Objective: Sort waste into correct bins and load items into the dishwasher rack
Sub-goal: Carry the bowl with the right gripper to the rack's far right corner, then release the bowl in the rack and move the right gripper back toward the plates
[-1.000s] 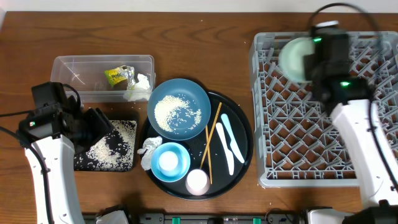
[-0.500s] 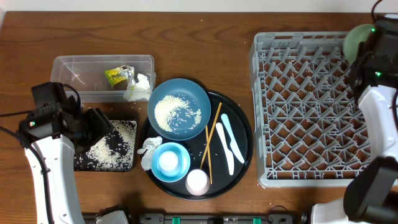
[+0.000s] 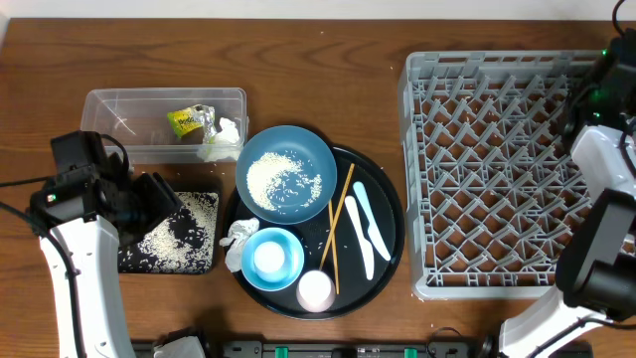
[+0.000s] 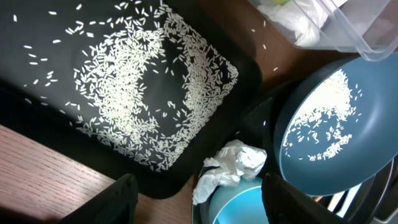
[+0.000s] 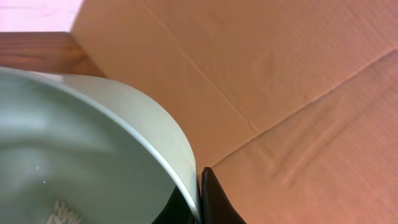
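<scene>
At the far right edge, right pincer (image 5: 199,205): I see it clenched on the rim of the pale-green bowl (image 5: 74,143); the overhead view cuts this pincer off.
Bowl position: I cannot place it against the dishwasher rack (image 3: 497,169); my wrist view shows brown cardboard and a corner of the desk (image 5: 37,46) behind it.
Left pincer (image 4: 199,183): released, grasping nothing, fingers well apart; it hangs over the black rectangular tray (image 4: 25,106), near the crumpled tissue (image 4: 233,165).
Black rectangular tray: loose rice (image 4: 143,93) spread across it.
Clear tub (image 3: 119,109): just behind that tray; I see the snack wrapper (image 3: 189,121) and white tissue inside.
Round black tray (image 3: 388,229): carries the blue dish (image 3: 318,149) with rice in it, the light-blue bowl (image 3: 288,267), a white cup (image 3: 315,290), chopsticks (image 3: 341,224) and white flat utensils (image 3: 366,229).
Dishwasher rack: right side of the desk, apart from the round tray.
</scene>
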`<move>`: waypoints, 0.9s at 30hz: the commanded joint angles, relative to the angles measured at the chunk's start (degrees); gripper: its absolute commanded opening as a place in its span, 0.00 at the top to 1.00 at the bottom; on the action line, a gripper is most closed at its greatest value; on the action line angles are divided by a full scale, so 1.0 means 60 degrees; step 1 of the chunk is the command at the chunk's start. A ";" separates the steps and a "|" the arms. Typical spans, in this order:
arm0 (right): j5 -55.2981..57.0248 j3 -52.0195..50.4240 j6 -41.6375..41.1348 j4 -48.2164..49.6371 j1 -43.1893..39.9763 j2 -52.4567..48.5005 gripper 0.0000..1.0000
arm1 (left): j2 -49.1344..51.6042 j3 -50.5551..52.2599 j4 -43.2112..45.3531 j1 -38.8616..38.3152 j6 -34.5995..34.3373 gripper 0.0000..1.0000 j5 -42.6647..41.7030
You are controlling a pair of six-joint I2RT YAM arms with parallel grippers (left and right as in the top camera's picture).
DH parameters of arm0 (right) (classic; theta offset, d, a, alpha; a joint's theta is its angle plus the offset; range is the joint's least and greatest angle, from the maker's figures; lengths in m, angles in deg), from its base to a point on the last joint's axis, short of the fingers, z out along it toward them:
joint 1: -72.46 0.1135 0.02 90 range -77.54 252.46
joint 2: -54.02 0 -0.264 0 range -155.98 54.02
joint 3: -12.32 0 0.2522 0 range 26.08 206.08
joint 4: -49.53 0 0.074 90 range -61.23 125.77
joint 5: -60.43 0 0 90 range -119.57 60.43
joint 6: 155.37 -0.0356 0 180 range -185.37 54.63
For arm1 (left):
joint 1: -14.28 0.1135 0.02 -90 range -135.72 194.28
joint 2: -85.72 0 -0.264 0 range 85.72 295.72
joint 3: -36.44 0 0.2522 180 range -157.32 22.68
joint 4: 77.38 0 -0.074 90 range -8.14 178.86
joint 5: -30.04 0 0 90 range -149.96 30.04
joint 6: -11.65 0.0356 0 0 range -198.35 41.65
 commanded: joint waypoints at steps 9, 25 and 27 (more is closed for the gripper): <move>0.0907 0.0040 0.1770 0.2062 -0.0182 -0.1257 0.99 | 0.0015 -0.0087 -0.0022 0.0047 0.0095 0.34 0.0022; 0.0911 0.0040 0.1191 0.1683 0.0718 -0.2095 0.88 | 0.0015 -0.0087 -0.0018 0.0047 0.0091 0.34 0.0022; 0.0936 0.0040 0.1195 0.1643 0.0962 -0.2095 0.77 | 0.0015 -0.0087 -0.0018 0.0047 0.0095 0.35 0.0022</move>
